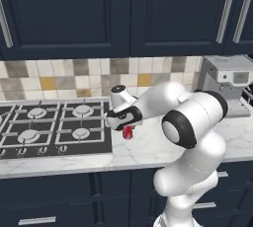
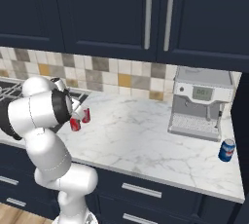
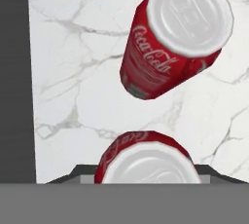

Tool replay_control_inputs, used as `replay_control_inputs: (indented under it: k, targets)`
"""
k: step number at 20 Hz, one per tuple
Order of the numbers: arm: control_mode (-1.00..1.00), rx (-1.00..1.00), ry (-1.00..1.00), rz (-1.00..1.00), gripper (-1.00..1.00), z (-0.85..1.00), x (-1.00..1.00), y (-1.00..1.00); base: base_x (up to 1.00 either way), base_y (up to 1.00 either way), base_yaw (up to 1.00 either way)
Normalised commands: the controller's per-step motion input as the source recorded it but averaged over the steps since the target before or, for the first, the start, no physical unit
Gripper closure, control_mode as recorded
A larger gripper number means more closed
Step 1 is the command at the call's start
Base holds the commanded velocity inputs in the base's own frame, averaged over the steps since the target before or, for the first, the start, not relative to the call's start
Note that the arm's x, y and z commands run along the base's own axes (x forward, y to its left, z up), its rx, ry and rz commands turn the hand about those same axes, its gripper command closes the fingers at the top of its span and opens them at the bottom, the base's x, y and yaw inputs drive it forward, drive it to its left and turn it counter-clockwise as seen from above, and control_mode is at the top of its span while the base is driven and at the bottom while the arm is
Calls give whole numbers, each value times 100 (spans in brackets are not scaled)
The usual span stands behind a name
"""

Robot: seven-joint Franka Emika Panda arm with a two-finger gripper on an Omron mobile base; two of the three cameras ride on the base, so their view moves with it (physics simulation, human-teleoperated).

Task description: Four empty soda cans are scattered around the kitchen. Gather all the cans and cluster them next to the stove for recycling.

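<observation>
On the marble bench [image 2: 146,135], just right of the stove [image 1: 54,127], the claw [image 3: 148,177] grips one red can [image 3: 146,157] from above. A second red can [image 3: 170,43] stands just beside it; a blue can [image 2: 226,150] sits far right.

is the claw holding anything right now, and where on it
Yes: the claw grips a red soda can by its upper sides, beside another red can on the counter.

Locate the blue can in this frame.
In the right base view, the blue can stands upright on the marble counter near its right end, just right of the coffee machine, far from the two red cans.
</observation>
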Motion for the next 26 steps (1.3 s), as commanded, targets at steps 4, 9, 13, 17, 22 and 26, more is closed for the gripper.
replay_control_inputs:
  k: [4,9,13,17,22,26]
  targets:
    - [-100,0,0,-5,100,-22,4,0,0,0,0]
    - [-100,0,0,-1,-100,-29,-10,0,0,0,0]
    - [-100,0,1,-2,-100,-27,-8,0,0,0,0]
    - [-100,0,1,-2,-100,-16,-9,-4,0,0,0]
    - [-100,2,0,-1,-100,-2,-10,-6,0,0,0]
    - [-100,2,0,-1,-100,1,-17,-1,0,0,0]
